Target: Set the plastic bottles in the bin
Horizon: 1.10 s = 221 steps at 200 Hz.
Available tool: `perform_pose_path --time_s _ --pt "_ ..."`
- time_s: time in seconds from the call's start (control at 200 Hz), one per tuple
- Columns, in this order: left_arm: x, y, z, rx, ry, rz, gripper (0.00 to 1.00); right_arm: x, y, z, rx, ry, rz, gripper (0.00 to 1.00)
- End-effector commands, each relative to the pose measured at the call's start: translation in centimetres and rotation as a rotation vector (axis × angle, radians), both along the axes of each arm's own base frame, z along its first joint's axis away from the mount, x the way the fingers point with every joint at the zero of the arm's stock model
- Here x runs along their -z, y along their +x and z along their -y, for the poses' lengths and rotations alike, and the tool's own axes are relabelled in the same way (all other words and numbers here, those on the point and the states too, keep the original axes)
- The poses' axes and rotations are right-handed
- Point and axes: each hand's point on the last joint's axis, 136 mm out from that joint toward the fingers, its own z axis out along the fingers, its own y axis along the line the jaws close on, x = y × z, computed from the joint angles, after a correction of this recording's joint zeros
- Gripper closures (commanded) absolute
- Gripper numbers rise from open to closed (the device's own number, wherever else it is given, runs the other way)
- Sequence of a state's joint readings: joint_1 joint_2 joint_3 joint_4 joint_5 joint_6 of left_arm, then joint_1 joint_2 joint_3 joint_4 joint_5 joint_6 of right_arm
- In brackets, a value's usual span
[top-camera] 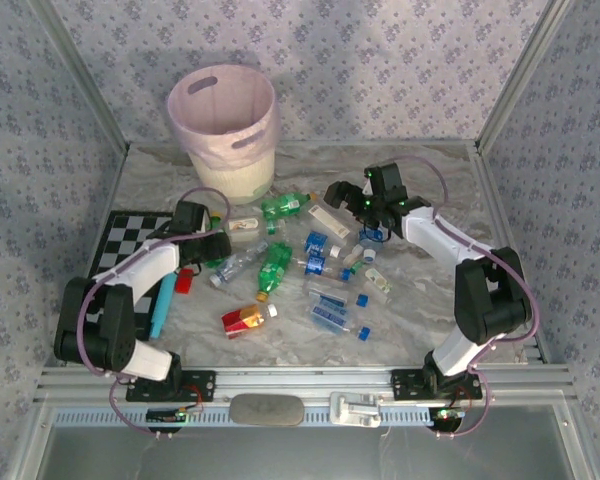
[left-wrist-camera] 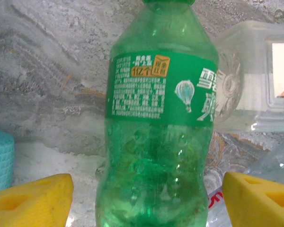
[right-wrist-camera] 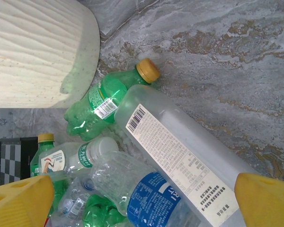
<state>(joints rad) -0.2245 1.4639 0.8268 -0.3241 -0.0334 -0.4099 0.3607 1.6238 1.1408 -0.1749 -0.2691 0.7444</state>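
From overhead the whole spread shows. The round pale pink plastic bin (top-camera: 223, 110) with its cream lower half stands towards the back left of the marbled grey surface (top-camera: 430, 165). The small plastic bottles (top-camera: 276, 262) lie scattered in front of it between the two arms — green ones, clear ones with blue labels, and one red-and-yellow bottle (top-camera: 246, 319). The bin's mouth shows smooth pink wall; whether anything lies at its bottom I cannot tell.

The left wrist camera gives the close detail. A translucent green bottle with a glossy green label (left-wrist-camera: 156, 142) and a dimpled body lies between the yellow fingers of the left claw (left-wrist-camera: 146, 201). That claw is released, with a narrow gap on each side of the plastic. A clear ridged plastic container (left-wrist-camera: 255, 85) sits just beside the bottle.

The right wrist camera shows the right claw (right-wrist-camera: 142, 203) spread wide and grasping nothing. It hangs above a clear flat-sided bottle with a white printed label (right-wrist-camera: 180, 146). A yellow-capped green bottle (right-wrist-camera: 109, 97) lies just beside the bin's rippled cream base.
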Motion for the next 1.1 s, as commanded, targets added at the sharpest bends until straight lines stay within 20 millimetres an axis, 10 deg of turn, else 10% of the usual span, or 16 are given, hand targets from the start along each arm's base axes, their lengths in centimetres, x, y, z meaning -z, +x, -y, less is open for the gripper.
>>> perform_pose_path --time_s 0.0,0.67,1.099 --pt "-1.1 2.0 0.6 0.015 -0.015 0.045 0.18 -0.5 -0.3 0.4 0.016 0.008 0.007 0.0" --pt "1.8 2.7 0.4 0.022 0.035 -0.027 0.35 -0.8 -0.6 1.3 0.037 0.007 0.018 0.0" --pt "-0.5 2.8 0.0 0.0 0.034 0.046 0.49 -1.1 -0.9 1.4 0.038 0.014 0.025 0.0"
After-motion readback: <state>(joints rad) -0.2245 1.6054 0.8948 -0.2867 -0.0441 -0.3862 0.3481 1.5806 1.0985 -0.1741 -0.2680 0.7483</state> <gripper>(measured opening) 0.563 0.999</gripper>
